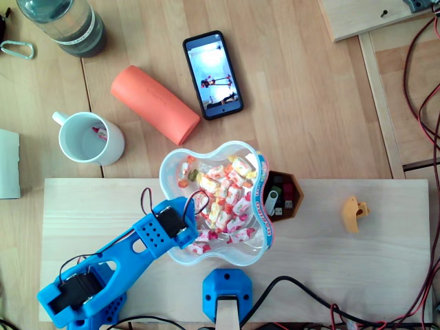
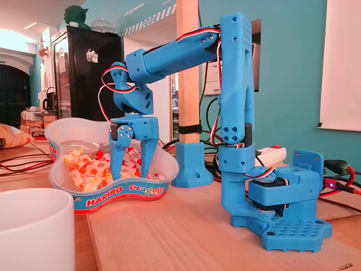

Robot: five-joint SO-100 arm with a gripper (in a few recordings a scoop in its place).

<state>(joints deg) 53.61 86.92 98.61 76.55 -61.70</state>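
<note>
Fixed view: gripper (image 2: 131, 171) hangs tips-down inside the tub (image 2: 110, 193), jaws part open. Nothing is pinched btw them as far as we can tell. The tips sit about level w/ the sweets (image 2: 90, 166). Overhead view puts the gripper (image 1: 192, 218) over the left part of the tub (image 1: 267, 220); the wrist covers the fingertips. The sweets (image 1: 227, 196) are heaped just beside it and off to its right.

Handling, our guess: each sweet is small and very light, w/ a crinkly, slick wrapper and prob. a softish core. They aren't fragile, but the loose pile will shift under a push. We'd take one across the fat middle, not by the twisted ends, which would slip out.

Orientation: each sweet's long axis runs twist to twist. In the heap those axes point every which way, w/ no common direction, and some lie tilted on others.

Further out in the overhead view:
- A brown box (image 1: 292, 199) touches the tub's right side.
- A yellow piece (image 1: 354, 213) lies well apart to the right.
- The mug (image 1: 89, 141) stands to the upper left, w/ an orange roll (image 1: 155, 103) btw it and a phone (image 1: 212, 74).
- A bottle (image 1: 65, 24) stands at the top edge.
</note>
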